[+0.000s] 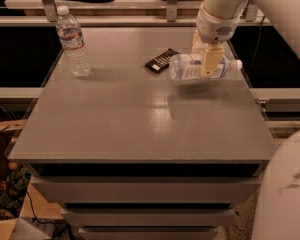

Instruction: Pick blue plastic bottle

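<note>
At the far right of the grey worktop (pixel 140 124), we see the gripper (pixel 206 63) reaching down from the white arm (pixel 222 9) and closed around the blue plastic bottle (pixel 185 68). Its jaws clamp the bottle about the middle of its body, with one pale finger (pixel 211 64) crossing the front of the label. The bottle lies on its side, its white cap (pixel 237 64) pointing right and its base to the left. A soft shadow sits on the worktop just under it. We judge the bottle to be slightly clear of the surface, though we cannot be sure of the gap. Just left of the bottle's base lies a flat dark packet (pixel 161 60); it is close, but we cannot tell whether the two touch. Well apart, near the far left corner, a slimmer ribbed water bottle (pixel 73 44) stands upright with its cap on. Part of the robot's white body (pixel 285 194) fills the lower right corner of our view.
</note>
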Motion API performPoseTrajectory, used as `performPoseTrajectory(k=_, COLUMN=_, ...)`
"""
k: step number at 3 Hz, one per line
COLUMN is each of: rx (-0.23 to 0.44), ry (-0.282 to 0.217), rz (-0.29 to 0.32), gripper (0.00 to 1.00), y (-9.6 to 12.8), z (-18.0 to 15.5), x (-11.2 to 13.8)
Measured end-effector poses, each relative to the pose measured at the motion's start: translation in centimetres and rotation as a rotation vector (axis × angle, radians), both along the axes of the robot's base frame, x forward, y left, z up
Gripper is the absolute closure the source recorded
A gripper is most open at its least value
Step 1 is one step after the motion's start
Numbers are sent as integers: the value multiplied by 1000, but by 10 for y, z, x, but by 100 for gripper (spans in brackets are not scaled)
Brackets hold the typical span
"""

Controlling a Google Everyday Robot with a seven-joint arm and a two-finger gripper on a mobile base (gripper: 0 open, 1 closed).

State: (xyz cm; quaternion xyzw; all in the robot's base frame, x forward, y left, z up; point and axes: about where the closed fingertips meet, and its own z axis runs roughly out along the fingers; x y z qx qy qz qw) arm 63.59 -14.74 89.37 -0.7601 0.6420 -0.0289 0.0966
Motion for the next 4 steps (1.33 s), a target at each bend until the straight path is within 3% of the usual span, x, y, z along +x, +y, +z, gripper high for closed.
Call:
performPoseTrajectory(k=3, rx=126, ry=-142, rz=233, gripper=100, y=20, z=93, x=-22)
performPoseTrajectory(k=4, rx=159, ry=-156, rz=291, gripper=100, y=27, z=105, x=-29)
